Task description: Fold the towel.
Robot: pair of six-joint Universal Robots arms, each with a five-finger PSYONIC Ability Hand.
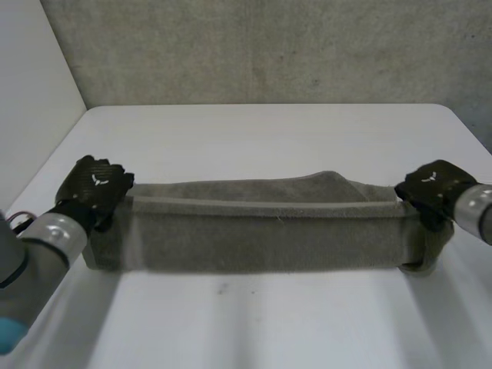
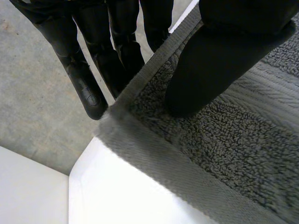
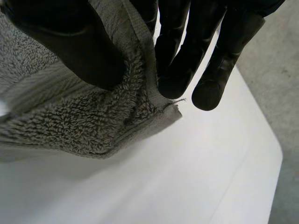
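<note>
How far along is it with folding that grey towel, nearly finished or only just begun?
Early to midway, I'd judge. Done: the towel looks already doubled lengthwise into a long band, one layer over another. In hand: the left hand pinches one end corner and the right hand the other, stretching it across the table. Left: bringing the ends together, since it is a long strip, not a compact stack.

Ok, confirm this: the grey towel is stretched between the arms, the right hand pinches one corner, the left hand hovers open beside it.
Wrong on the left hand: the left wrist view shows its thumb and fingers pinching the other corner of the towel. The right hand pinches its corner, as said.
</note>
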